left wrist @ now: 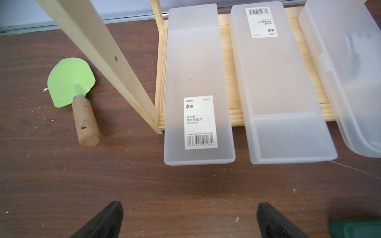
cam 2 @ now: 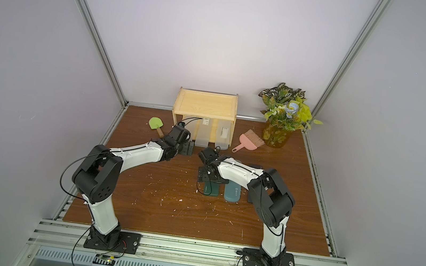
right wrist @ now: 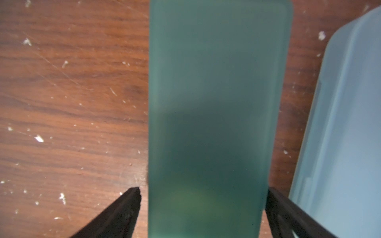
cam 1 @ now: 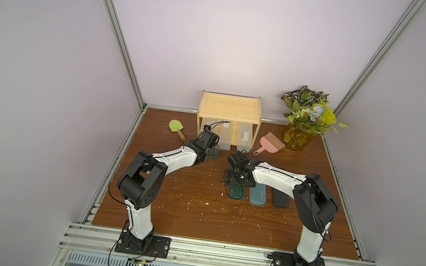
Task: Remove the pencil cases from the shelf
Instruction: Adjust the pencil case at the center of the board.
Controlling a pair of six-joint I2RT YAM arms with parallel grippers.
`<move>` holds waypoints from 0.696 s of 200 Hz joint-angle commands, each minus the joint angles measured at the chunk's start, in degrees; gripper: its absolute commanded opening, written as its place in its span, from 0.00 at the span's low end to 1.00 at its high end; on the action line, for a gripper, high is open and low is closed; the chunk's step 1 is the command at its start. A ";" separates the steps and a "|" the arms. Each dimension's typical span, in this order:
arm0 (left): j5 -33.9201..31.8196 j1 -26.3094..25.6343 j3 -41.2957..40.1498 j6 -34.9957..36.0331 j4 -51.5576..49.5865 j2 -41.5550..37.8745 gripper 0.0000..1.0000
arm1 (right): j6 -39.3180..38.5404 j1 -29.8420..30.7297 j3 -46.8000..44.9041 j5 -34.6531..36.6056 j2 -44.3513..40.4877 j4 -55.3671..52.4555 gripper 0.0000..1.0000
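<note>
Top views: shelf [cam 1: 229, 109] at rear of table [cam 1: 195, 215], top tier bare; three frosted cases [cam 1: 224, 138] on lower tier, near ends overhanging its front edge. Dark green case [cam 1: 236, 193], teal case [cam 1: 257, 197], black case [cam 1: 280, 200] lie side by side on table, well apart from shelf, so est. half the job done. Left gripper [cam 1: 213, 153] near shelf's front-left corner; right gripper [cam 1: 238, 182] low over dark green case. L wrist: left gripper [left wrist: 190, 207] jaws spread wide, empty, facing end of labelled frosted case [left wrist: 198, 82], short of it; front post [left wrist: 99, 57] and green spatula [left wrist: 71, 82] off to one side. R wrist: right gripper [right wrist: 203, 189] jaws apart, astride dark green case [right wrist: 216, 92], which lies flat on table; strip of table shows betw. one finger and case edge, other finger just beside opposite edge, contact unclear; judged let go. Teal case [right wrist: 340, 144] just beside. Risks: on R lift-off a finger catching the edge could skew the case into teal case. On L approach, frosted cases sit just beside each other, so inner finger may shove the middle one; outer finger may strike front post and shift the light shelf. Smooth plastic pinched at overhanging end could slip or tip.
</note>
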 commanded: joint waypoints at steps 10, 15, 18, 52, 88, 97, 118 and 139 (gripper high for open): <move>0.05 0.63 -0.27 0.80 -0.19 -1.22 1.00 | 0.06 0.31 3.27 1.25 -1.80 -2.02 0.99; 0.09 0.67 -0.27 0.80 -0.19 -1.17 1.00 | -0.04 0.29 3.52 1.23 -1.65 -2.11 0.99; 0.14 0.61 -0.27 0.85 -0.19 -1.21 1.00 | -0.08 0.27 3.67 1.21 -1.47 -2.12 0.99; -0.05 0.59 -0.05 0.85 -0.46 -1.12 1.00 | -0.27 0.24 4.63 0.46 0.69 -1.89 0.96; -0.39 0.63 -0.14 1.02 -0.72 -1.39 1.00 | 0.04 0.23 3.96 0.74 1.16 -1.68 0.92; -0.45 0.67 -0.19 0.98 -0.72 -1.37 1.00 | 0.09 0.25 3.67 0.89 1.26 -1.68 0.92; -0.44 0.61 -0.14 0.98 -0.72 -1.37 1.00 | 0.10 0.18 3.41 0.95 1.53 -1.82 0.92; -0.44 0.75 -0.10 0.98 -0.89 -1.48 1.00 | 0.17 0.14 3.21 1.09 1.53 -1.80 0.85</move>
